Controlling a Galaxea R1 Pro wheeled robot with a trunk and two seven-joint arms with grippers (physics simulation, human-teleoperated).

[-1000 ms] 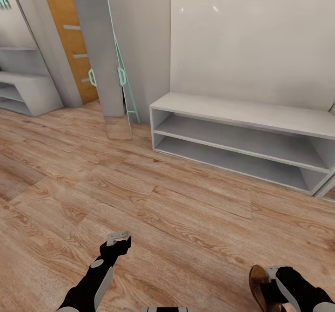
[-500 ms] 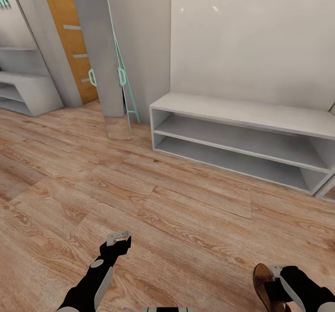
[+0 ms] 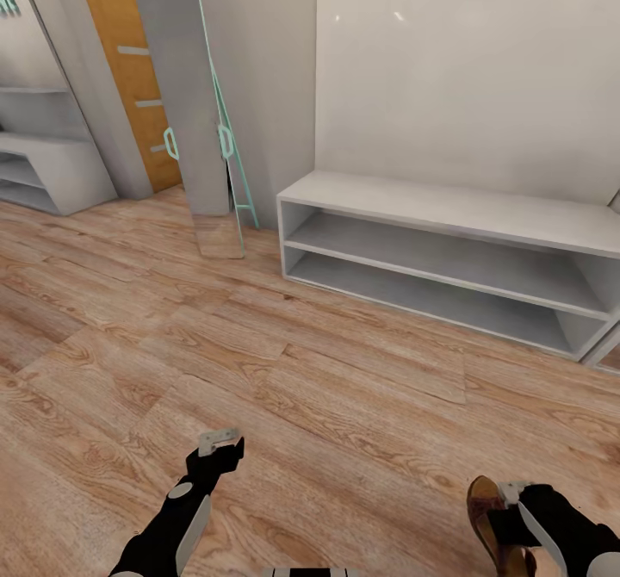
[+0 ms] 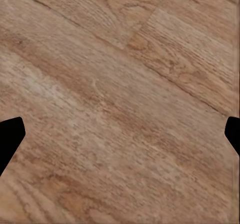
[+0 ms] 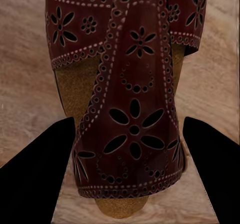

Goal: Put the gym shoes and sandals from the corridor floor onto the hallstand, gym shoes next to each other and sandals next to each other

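A brown sandal (image 3: 484,515) with a tan insole and a dark perforated strap (image 5: 132,108) sits between the black fingers (image 5: 40,174) of my right gripper (image 3: 508,508), which is shut on it just above the corridor floor (image 3: 344,387) at the lower right. My left gripper (image 3: 220,442) hangs open over bare planks, its fingertips (image 4: 10,139) wide apart with nothing between them. The hallstand (image 3: 448,215), a pale grey unit with two low open shelves, stands ahead against the white wall, and its shelves are bare. The gym shoes are out of view.
A tall mirror (image 3: 181,95) with teal trim leans on the wall left of the hallstand, beside an orange door (image 3: 116,60). Another grey shelf unit (image 3: 43,168) stands at the far left. Open wood floor lies between me and the hallstand.
My right gripper and the sandal in it have shifted slightly right and up. The left arm has barely moved, and the view is steady.
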